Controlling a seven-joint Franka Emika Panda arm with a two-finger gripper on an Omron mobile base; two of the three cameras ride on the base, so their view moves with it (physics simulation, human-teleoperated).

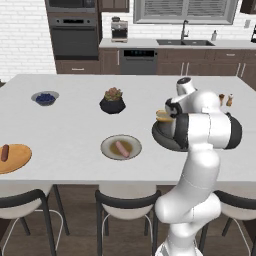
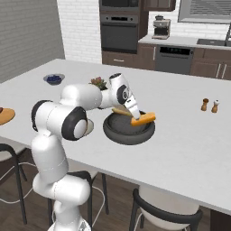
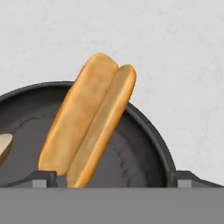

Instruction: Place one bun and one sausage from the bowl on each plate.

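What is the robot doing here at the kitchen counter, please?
The arm is reaching into the dark bowl with its gripper open, one finger on each side of a bun that leans on the bowl's rim. It has not closed on the bun yet. A second bun lies in the bowl too. The grey plate and the wooden plate each hold a sausage already, but no bun. So the sausages look done and the buns are what remains.
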